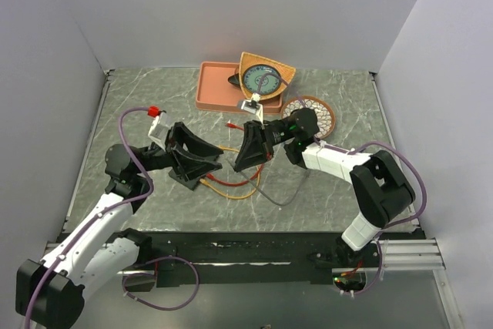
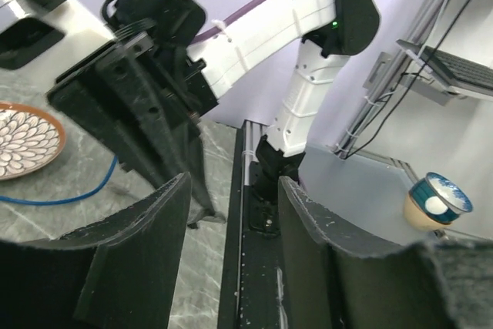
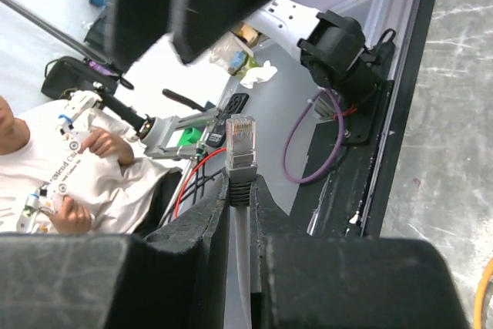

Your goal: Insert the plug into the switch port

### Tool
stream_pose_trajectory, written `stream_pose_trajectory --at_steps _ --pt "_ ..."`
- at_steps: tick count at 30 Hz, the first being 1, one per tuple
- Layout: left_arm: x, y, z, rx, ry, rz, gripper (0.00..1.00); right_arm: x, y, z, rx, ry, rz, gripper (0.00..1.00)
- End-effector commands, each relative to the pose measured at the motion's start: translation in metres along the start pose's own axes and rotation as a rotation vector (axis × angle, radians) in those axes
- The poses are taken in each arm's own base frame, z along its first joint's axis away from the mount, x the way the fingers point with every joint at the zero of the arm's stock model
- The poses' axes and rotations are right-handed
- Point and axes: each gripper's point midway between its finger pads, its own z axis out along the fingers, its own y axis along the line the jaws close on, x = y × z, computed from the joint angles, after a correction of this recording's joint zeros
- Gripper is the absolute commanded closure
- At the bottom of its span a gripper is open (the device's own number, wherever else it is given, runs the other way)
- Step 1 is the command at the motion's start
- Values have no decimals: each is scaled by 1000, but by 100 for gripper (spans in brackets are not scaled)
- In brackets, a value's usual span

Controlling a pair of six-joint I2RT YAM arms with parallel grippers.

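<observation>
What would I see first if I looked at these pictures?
In the middle of the table, the right claw pinches a grey cable whose clear plug sticks out towards the open left claw. At the back sits a pink tray with a patterned plate at its right end.

Grey marbled table (image 1: pixel 131 105) carries a salmon-pink tray (image 1: pixel 214 88) at its far edge. Just to the tray's right sits a round, brown-rimmed plate (image 1: pixel 323 117) patterned in white petals. Near the middle, a tangle of red and yellow cables (image 1: pixel 235 196) lies loose on the surface, with a thin grey cable (image 1: pixel 281 203) looping beside it.
</observation>
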Motion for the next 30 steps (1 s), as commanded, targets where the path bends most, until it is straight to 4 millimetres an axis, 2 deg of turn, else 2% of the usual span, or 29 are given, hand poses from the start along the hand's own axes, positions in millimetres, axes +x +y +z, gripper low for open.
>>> stream_pose_trajectory --at_steps 1,6,15,18,19,21,26,28,30 --pt "-3 9 8 -28 2 29 46 -14 42 -2 -56 -4 -416 100" --pt "4 20 20 -34 10 7 48 -13 48 -1 -58 -9 -421 100" --pt "9 24 29 -24 23 -13 61 -12 50 -2 -58 -9 -427 100" --pt "9 23 30 -24 18 -14 72 -14 48 -1 -58 -11 -422 100" --pt "7 23 31 -22 14 -12 84 -14 48 -2 -57 -13 -421 100" --pt "7 23 33 -19 14 -27 99 -15 48 -1 -57 -15 -418 100" --pt "8 21 37 -11 30 -33 99 -19 49 -2 -53 -12 -403 99" --pt "6 19 37 -14 26 -20 99 -20 49 -2 -46 -7 -393 95" --pt "5 20 36 -26 30 -9 99 -20 43 -3 -23 -11 -362 87"
